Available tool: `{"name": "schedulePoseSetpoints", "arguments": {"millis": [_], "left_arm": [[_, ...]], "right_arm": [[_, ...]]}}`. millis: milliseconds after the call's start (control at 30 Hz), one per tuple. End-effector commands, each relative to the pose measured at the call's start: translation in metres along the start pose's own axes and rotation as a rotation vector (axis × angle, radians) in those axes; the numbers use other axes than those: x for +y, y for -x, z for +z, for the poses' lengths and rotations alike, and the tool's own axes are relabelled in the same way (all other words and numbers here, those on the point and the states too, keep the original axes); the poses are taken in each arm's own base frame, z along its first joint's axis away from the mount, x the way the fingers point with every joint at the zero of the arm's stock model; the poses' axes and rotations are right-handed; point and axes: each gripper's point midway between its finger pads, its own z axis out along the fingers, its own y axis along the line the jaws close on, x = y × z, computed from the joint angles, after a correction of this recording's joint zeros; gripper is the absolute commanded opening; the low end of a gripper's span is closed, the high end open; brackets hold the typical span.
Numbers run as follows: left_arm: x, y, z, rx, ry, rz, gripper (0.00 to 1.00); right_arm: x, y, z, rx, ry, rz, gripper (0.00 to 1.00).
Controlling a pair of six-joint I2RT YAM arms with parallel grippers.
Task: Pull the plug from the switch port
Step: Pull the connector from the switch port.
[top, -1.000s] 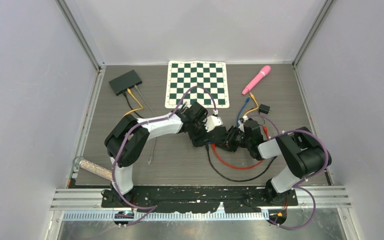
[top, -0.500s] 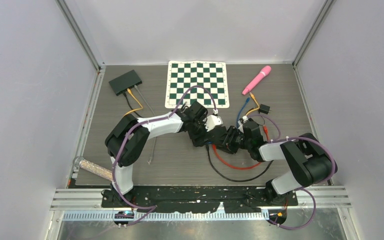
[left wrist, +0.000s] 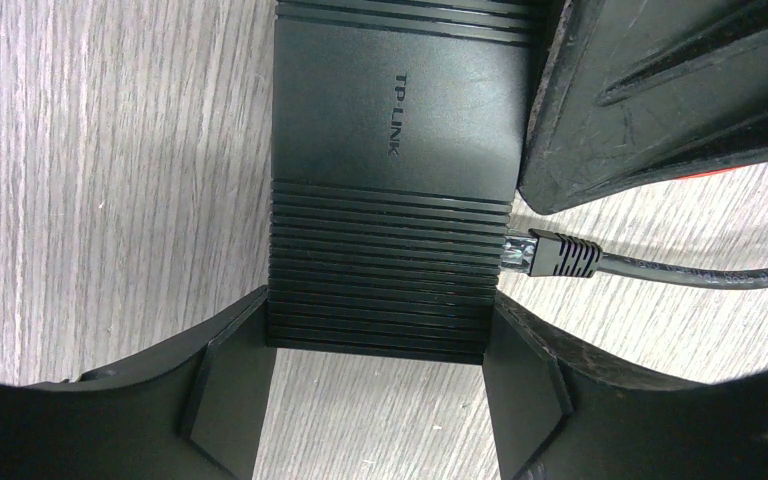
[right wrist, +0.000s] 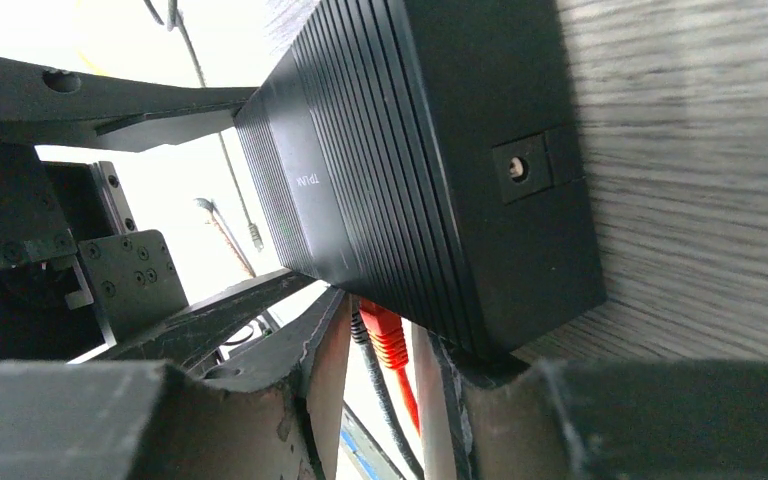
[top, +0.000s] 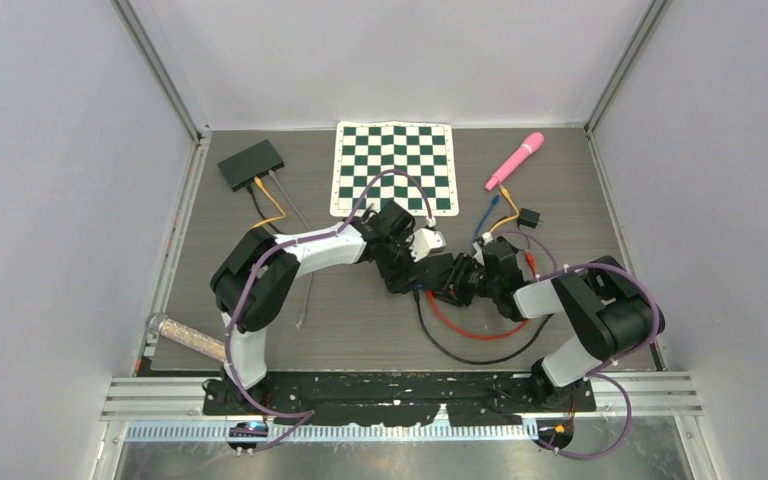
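Even bright light; glare whites out behind the switch [right wrist: 430,170].

I'm seeing the green-and-white chessboard mat [top: 395,168] lying flat at the far middle of the table [top: 360,330]. A pink wand [top: 515,159] is lying tilted just to its right. A black box [top: 251,163] is sitting far left, an orange lead [top: 272,200] trailing from it. A glittery tube [top: 185,337] is lying at the near-left edge.

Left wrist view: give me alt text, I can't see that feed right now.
A black TP-LINK switch lies on the wood-grain table, clamped across its width between the left fingers at the bottom of the frame. A black plug with its cable enters the switch's right edge. The right arm's finger covers the upper right corner.
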Motion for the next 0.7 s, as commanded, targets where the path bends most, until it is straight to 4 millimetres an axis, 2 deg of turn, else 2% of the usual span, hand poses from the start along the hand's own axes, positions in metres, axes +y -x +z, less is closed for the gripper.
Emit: {"name": "schedulePoseSetpoints", "arguments": {"millis": [0,167,367,467,567,667], "left_arm": [[-0.0262,-0.0114,0.0064,0.038,-0.117,-0.036,0.46],[-0.0253,-0.0161,0.0009,0.076,-0.111,-0.034,0.45],[-0.0258,-0.0173,-0.0010,0.068,-0.105,-0.027,0.45],[-0.0282,-0.0142,0.0001,0.054,-0.119,-0.030,0.45],[-0.0295,-0.0122,0.0002,0.045,-0.128,-0.034,0.44],[-0.0319,-0.0125,-0.0018,0.054,-0.140,-0.037,0.44]], "right_arm": [[0.0072,0.0129,0.0063,-0.053,0.010,0.001,0.36],[0.0047,0.0156,0.0042,-0.071,-0.014,-0.002,0.23],[0.0048,0.0189,0.0021,-0.079,-0.039,-0.039,0.13],[0.0059,0.0192,0.0013,-0.077,-0.044,-0.052,0.14],[0.0034,0.0201,0.0007,-0.083,-0.060,-0.049,0.25],[0.0020,0.0227,0.0016,-0.093,-0.072,-0.041,0.30]]}}
